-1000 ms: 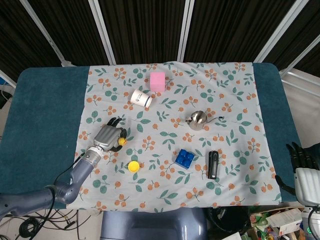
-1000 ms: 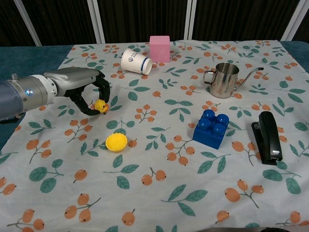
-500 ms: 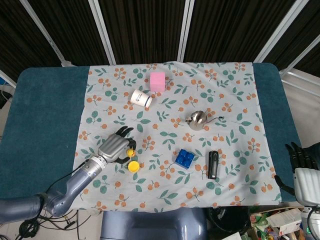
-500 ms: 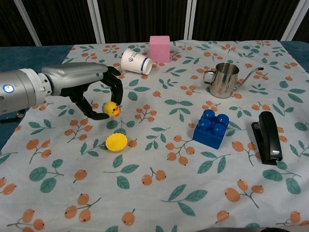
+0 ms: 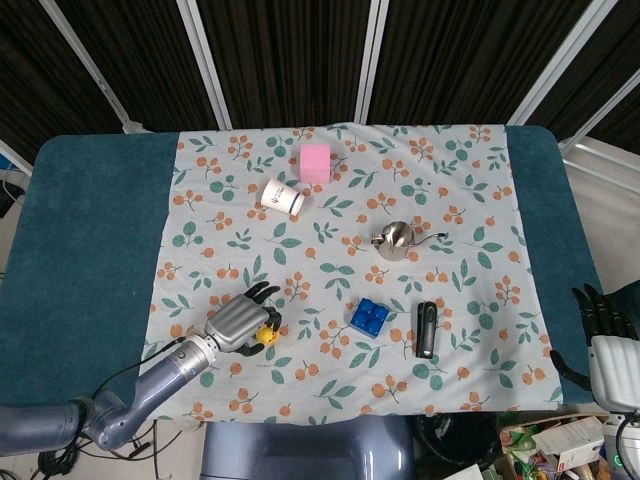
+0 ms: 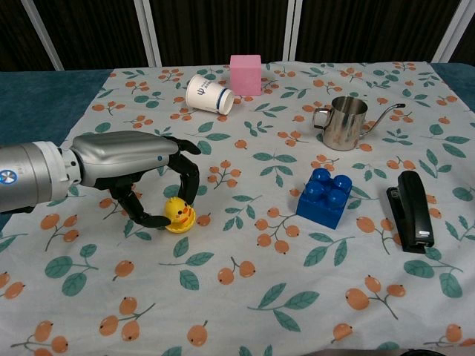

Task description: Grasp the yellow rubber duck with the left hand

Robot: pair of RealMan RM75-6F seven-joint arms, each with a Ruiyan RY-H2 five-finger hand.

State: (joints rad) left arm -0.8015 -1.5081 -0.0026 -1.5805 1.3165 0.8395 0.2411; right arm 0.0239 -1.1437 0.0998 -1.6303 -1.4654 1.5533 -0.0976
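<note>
While the left hand curls over the duck, its dark fingers wrap the toy from above and its thumb comes in from below, so the duck is pinched in its grasp. In the chest view the duck sits low over the floral cloth, directly above a flat yellow cap whose edge peeks out beneath it; whether toy and cap touch cannot be told. In the head view the same hand shows with the duck at its fingertips, the silver forearm running off toward the lower left.

Taking the blue block as the landmark, the duck and hand lie well to its left, at about the same depth on the table. A black stapler lies just to the block's right. A steel pitcher with a long thin spout stands behind the block, upright. Farther back and to the left of the block, a paper cup lies tipped on its side, and a pink cube sits just beyond it.

The right hand appears only in the head view, far right of the block and off the cloth, past the table's edge; its dark fingers point upward and apart, with nothing in them.
</note>
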